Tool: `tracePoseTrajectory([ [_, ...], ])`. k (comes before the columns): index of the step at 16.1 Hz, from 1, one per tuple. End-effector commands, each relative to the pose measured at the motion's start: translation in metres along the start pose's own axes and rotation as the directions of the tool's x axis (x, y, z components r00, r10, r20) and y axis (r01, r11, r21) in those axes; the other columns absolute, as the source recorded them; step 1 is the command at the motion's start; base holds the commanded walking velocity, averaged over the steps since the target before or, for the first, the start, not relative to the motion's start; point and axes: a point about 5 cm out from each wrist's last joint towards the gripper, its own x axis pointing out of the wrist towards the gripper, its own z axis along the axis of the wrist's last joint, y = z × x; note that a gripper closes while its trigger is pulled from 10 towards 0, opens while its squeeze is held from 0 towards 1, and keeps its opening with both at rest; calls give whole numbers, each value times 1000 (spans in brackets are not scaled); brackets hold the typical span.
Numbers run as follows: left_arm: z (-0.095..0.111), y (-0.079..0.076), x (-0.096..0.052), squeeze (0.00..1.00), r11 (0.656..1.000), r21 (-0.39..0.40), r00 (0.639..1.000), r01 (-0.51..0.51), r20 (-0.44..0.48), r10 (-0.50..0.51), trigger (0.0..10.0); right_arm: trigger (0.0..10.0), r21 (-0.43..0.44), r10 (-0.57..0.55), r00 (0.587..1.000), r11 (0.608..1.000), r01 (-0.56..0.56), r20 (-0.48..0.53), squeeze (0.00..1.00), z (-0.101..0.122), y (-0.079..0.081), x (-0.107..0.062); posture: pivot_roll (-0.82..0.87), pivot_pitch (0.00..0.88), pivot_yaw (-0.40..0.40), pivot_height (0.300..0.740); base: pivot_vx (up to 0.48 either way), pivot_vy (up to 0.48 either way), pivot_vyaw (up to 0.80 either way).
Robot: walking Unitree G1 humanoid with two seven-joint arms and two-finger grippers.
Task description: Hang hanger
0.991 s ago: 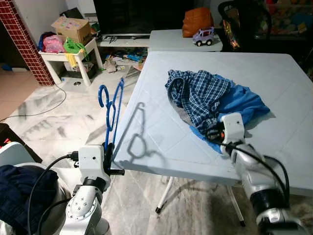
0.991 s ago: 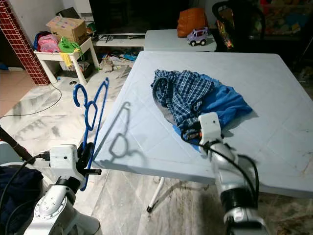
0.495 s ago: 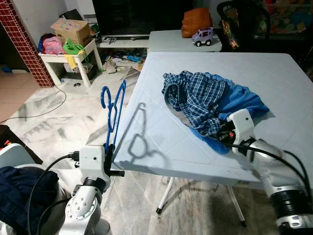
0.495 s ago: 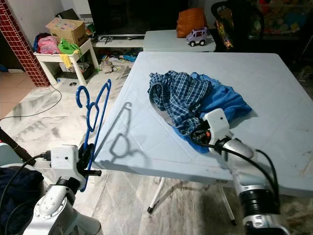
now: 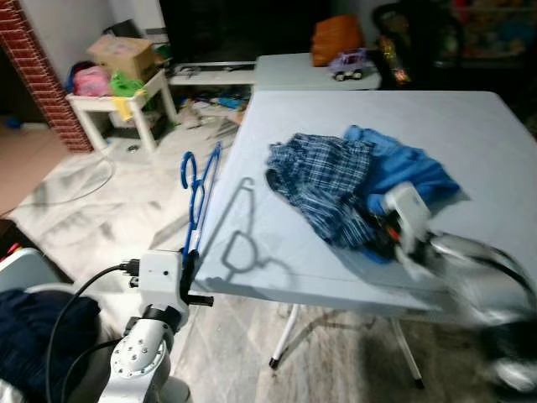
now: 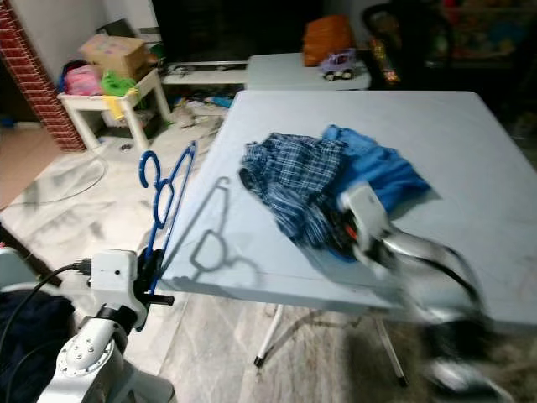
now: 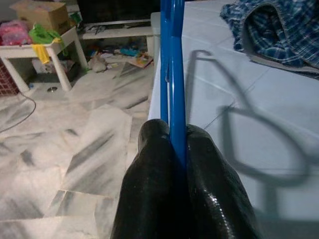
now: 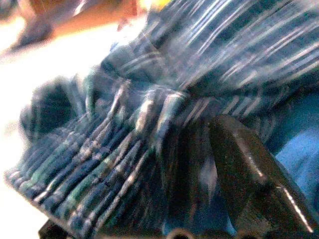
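Jaws on my left gripper point(image 5: 191, 267) are clamped on the blue hanger point(image 5: 199, 195), which stands upright at about 8 o'clock in the left eye view, just off the near-left edge of the surface point(image 5: 470, 134). Its hook is uppermost and its shadow falls across the pale top. At roughly 3 o'clock the right gripper point(image 5: 388, 227) sits against the near edge of the plaid shirt point(image 5: 323, 176), which is heaped with a blue garment point(image 5: 403, 168) near the middle of the surface; that arm is blurred. The right eye view gives the same layout: hanger point(image 6: 165, 191) off the surface's left edge, cloth heap mid-surface. From the left wrist, I see both black fingers point(image 7: 149, 174) pressed together on the hanger's bar point(image 7: 172, 74), which runs straight up to 12 o'clock, with marble floor point(image 7: 65, 149) at 9 o'clock. From the right wrist, one finger point(image 8: 244, 159) lies at 4 o'clock with folds of plaid cloth bunched against it; the blur is too heavy for me to tell whether those jaws grip the cloth. I judge the step in hand to be securing the shirt for the hanger. Next I would need a firm hold near the collar, lifting it toward the hanger without dragging the blue garment along.
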Motion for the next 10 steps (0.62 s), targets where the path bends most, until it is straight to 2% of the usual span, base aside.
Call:
tracePoseTrajectory([
  [1, -7, 0, 0, 0, 1000, 14, 999, 5, -40, -4, 10000, 10000, 163, -260, 953, 958, 234, 156, 1000, 36, -23, 6, -43, 0, 57, 740, 0, 0, 0],
  [2, -7, 1, 0, 0, 1000, 17, 999, -7, -42, 7, 10000, 10000, 309, -438, 868, 880, 360, 235, 1000, 49, -37, 3, -36, 0, 54, 740, 0, 0, 0],
  [3, -8, 2, -1, 0, 1000, 19, 999, -15, -47, 16, 10000, 10000, 422, -567, 791, 791, 443, 230, 1000, 50, -48, -3, -36, 0, 54, 740, 0, 0, 0],
  [4, -8, 3, -2, 0, 1000, 19, 999, -19, -50, 19, 10000, 10000, 485, -664, 727, 700, 523, 174, 1000, 44, -58, -9, -36, 0, 54, 740, 0, 0, 0],
  [5, -9, 4, -2, 0, 1000, 19, 998, -20, -54, 21, 10000, 10000, 434, -715, 691, 658, 615, 104, 1000, 33, -64, -16, -32, 0, 50, 740, 0, 0, 0],
  [6, -10, 3, -3, 0, 1000, 19, 998, -20, -57, 21, 10000, 10000, 275, -668, 740, 727, 629, 76, 1000, 27, -60, -13, -33, 0, 48, 740, 0, 0, 0],
  [7, -11, 2, -3, 0, 1000, 21, 998, -15, -65, 17, 10000, 10000, 185, -579, 815, 804, 566, 23, 1000, 19, -50, -4, -36, 0, 48, 740, 0, 0, 0],
  [8, -12, 1, -3, 0, 1000, 20, 997, -10, -70, 12, 10000, 10000, 115, -512, 859, 852, 510, -14, 1000, 14, -43, 1, -36, 0, 48, 740, 0, 0, 0],
  [9, -12, 1, -3, 0, 1000, 18, 997, -8, -72, 9, 10000, 10000, 80, -482, 876, 872, 483, -34, 1000, 11, -40, 3, -36, 0, 48, 740, 0, 0, 0],
  [10, -12, -1, -2, 0, 1000, 17, 997, 3, -77, -2, 10000, 10000, 2, -333, 940, 942, 334, -76, 1000, 4, -27, 3, -43, 0, 49, 740, 0, 0, 0],
])
